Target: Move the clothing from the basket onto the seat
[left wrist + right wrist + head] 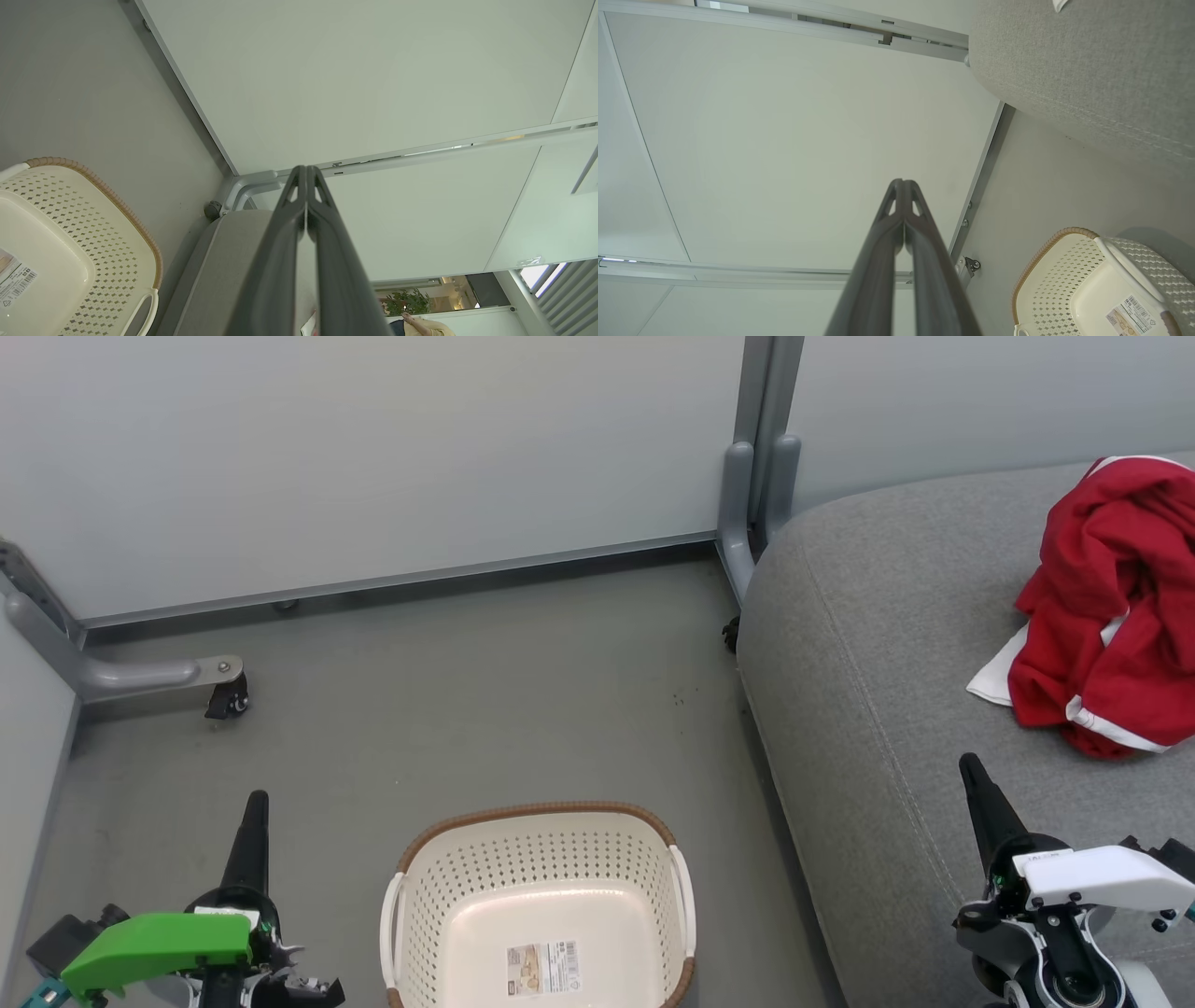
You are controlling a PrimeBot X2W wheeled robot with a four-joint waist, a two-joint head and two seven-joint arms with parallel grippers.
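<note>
The cream basket with a brown rim stands on the floor at the bottom centre, holding nothing but a small label. It also appears at the left in the left wrist view and at the lower right in the right wrist view. A heap of red clothing with white trim lies on the grey seat at the far right. My left gripper is shut, left of the basket. My right gripper is shut over the seat's front part, below and left of the clothing, apart from it.
Pale partition panels stand behind, with a grey post beside the seat's corner. A grey foot with a castor reaches onto the grey floor at the left. Another panel closes the left side.
</note>
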